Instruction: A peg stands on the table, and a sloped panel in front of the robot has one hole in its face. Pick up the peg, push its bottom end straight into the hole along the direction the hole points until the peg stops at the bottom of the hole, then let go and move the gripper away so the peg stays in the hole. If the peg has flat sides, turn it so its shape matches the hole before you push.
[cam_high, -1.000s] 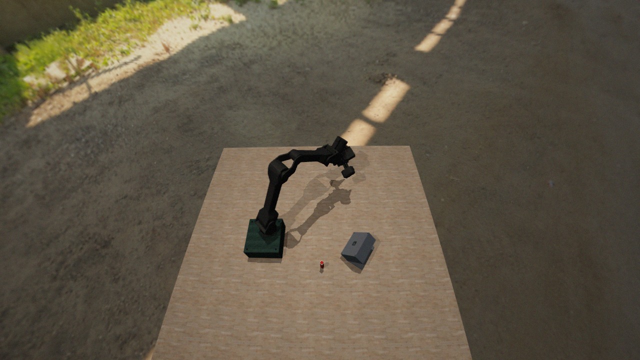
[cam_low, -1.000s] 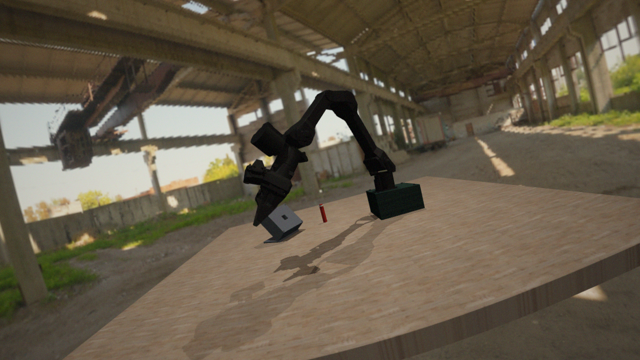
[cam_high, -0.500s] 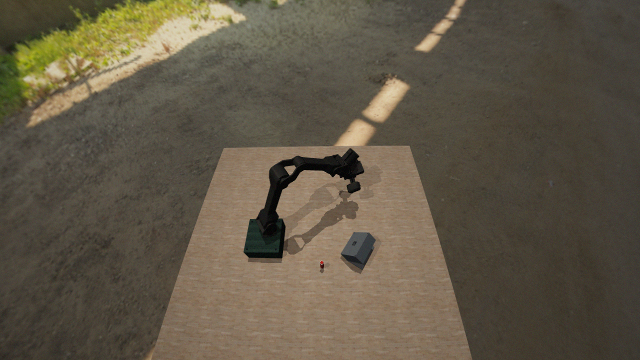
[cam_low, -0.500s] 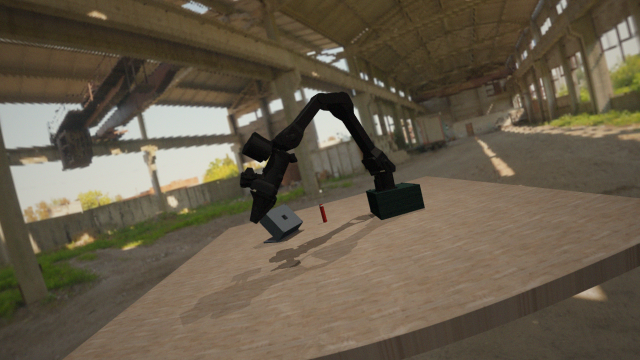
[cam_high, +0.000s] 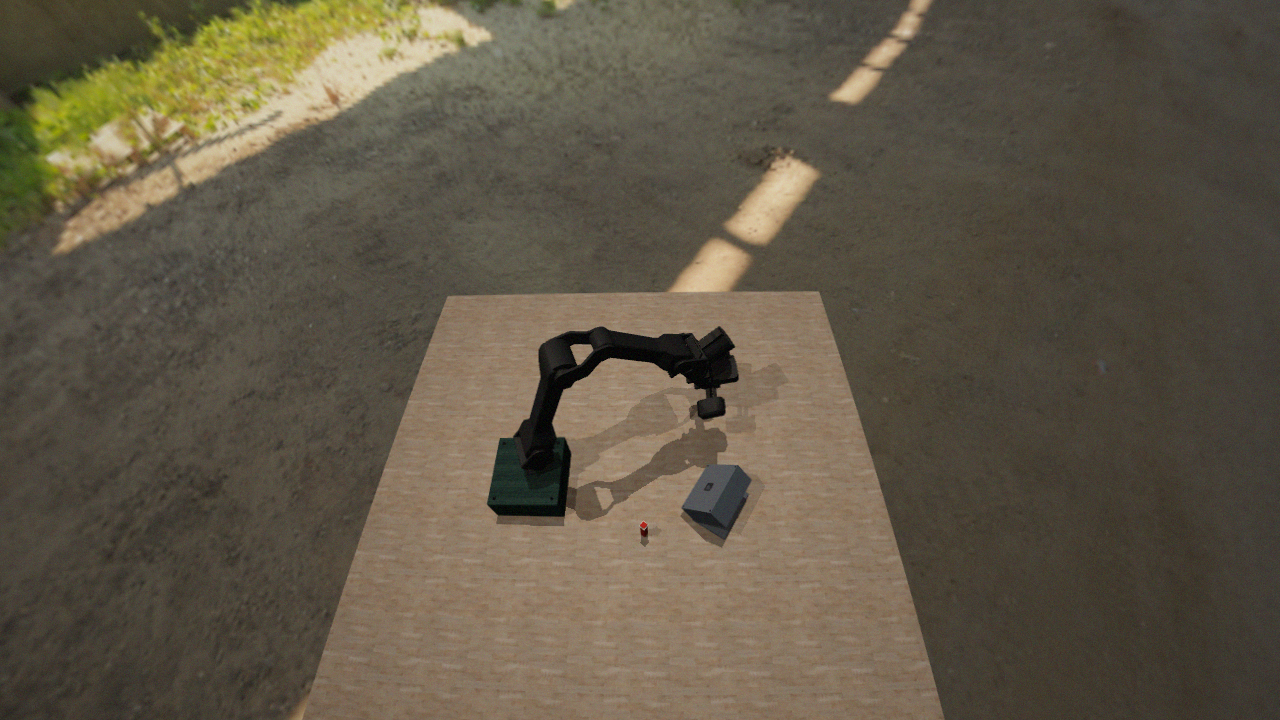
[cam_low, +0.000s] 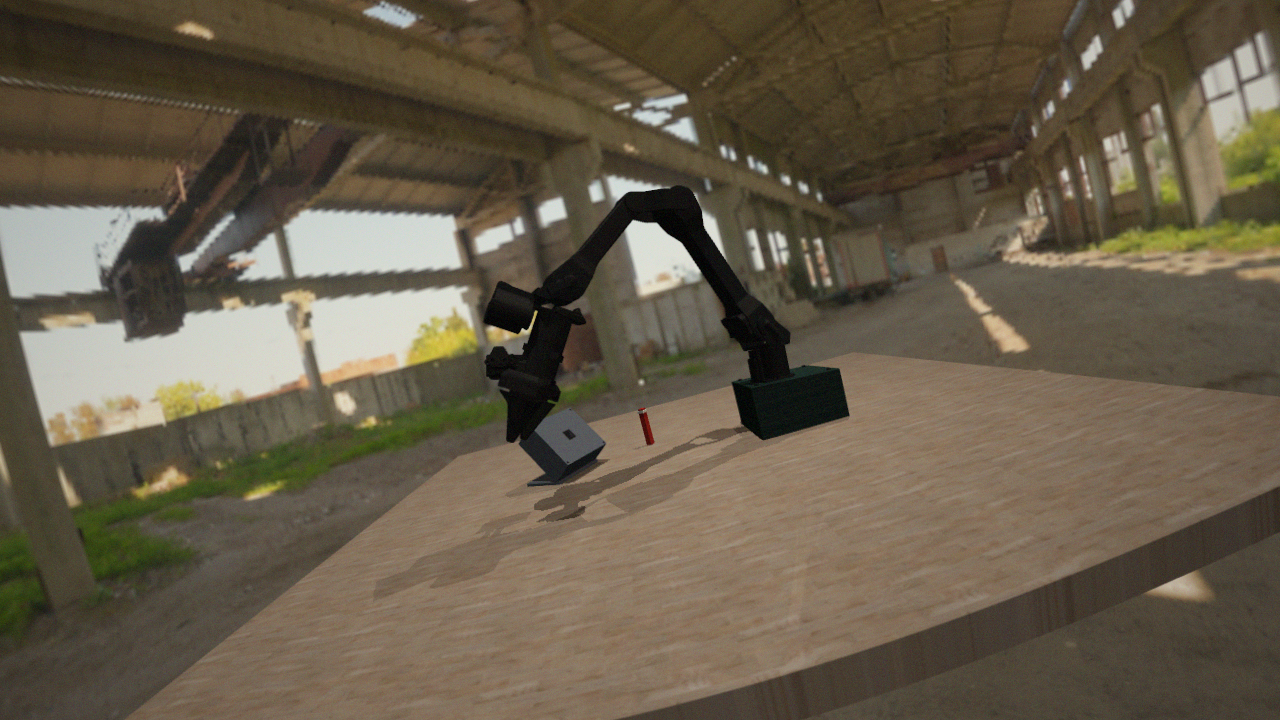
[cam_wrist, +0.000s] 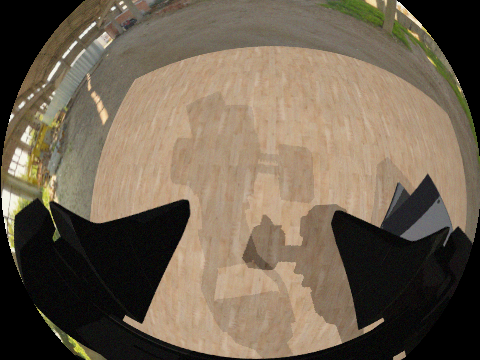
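A small red peg (cam_high: 643, 529) (cam_low: 646, 427) stands upright on the table between the robot's base and the sloped panel; it does not show in the wrist view. The grey sloped panel (cam_high: 723, 480) (cam_low: 586, 445) (cam_wrist: 430, 220) has one dark, square-looking hole (cam_high: 708, 487) (cam_low: 569, 433) in its face. The peg's exact cross-section is too small to tell. My gripper (cam_high: 713, 387) (cam_wrist: 264, 214) is open and empty, tilted downward and held above the table, off to the side of the panel away from the peg. In the exterior view its fingers overlap the panel's left edge.
The dark green base block (cam_high: 528, 479) (cam_low: 792, 401) carries the arm at one side of the wooden table (cam_high: 626, 626) (cam_low: 805, 555) (cam_wrist: 310, 85). The arm's shadow falls across the table. In the wrist view the panel lies at the right, partly behind the right finger.
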